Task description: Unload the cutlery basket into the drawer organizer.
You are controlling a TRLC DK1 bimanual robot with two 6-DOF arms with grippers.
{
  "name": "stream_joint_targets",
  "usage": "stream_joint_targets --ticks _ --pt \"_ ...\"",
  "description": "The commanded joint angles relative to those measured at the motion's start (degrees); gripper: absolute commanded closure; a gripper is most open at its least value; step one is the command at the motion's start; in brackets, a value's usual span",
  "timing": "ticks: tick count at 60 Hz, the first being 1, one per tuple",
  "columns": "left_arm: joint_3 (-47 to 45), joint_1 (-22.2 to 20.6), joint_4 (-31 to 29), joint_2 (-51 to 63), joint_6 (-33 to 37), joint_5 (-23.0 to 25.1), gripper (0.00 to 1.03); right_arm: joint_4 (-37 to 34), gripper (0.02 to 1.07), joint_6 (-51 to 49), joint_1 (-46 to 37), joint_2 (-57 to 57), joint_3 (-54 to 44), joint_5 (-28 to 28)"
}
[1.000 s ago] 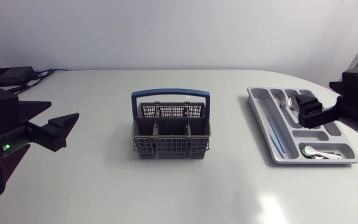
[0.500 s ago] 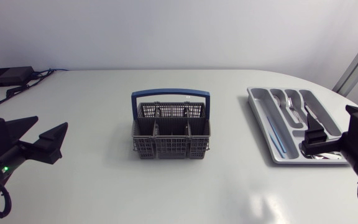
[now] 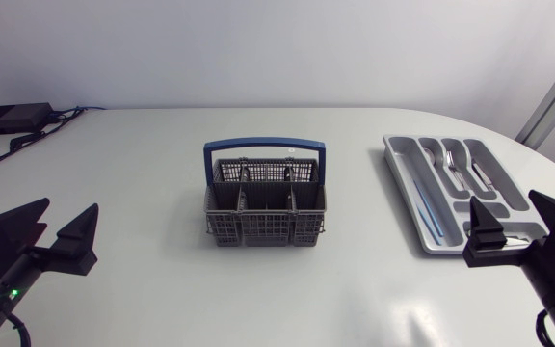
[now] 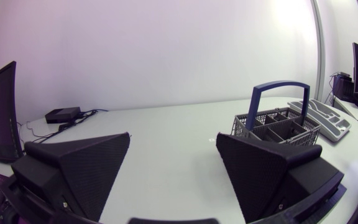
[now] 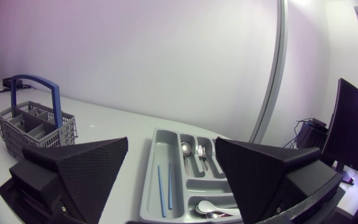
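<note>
The cutlery basket (image 3: pixel 265 202), grey mesh with a blue arched handle (image 3: pixel 264 146), stands upright at the middle of the counter (image 3: pixel 162 289). A small pale mark on the handle is too small to read.

The drawer organizer (image 3: pixel 403 154), a grey tray, lies well apart from the basket at its 3 o'clock. Its long compartment nearest the basket holds two thin blue sticks (image 3: pixel 425 210). The shorter compartments at the far end hold metal cutlery (image 3: pixel 451 164). The right wrist view shows a white spoon (image 5: pixel 207 207) in the crosswise compartment at the near end.

The left end effector (image 3: pixel 72 203) hangs at the basket's 8 o'clock, near the counter's edge and well apart from the basket. Its fingers are spread wide with nothing between them, and the basket sits off to its right.

The right end effector (image 3: pixel 504 199) is at the basket's 4 o'clock, over the near end of the organizer. Its fingers are also spread wide and grip nothing.

A black box (image 3: pixel 13 118) with cables lies at the counter's 10 o'clock corner.
</note>
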Motion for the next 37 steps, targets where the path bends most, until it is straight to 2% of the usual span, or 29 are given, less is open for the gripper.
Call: stream_joint_targets --ticks 1,22,37 --pt "-2.6 -1.1 -0.8 -2.9 -2.1 -1.3 0.06 -1.4 0.06 4.0 0.8 -2.9 -2.1 -0.3" --pt "-8.3 -4.5 -2.8 -14.0 -5.4 -6.8 0.06 -6.2 0.06 11.4 2.9 -12.6 -5.9 -1.5" --pt "-8.4 -4.6 -2.8 -14.2 -5.5 -6.9 0.06 -6.2 0.06 11.4 2.9 -12.6 -5.9 -1.5"
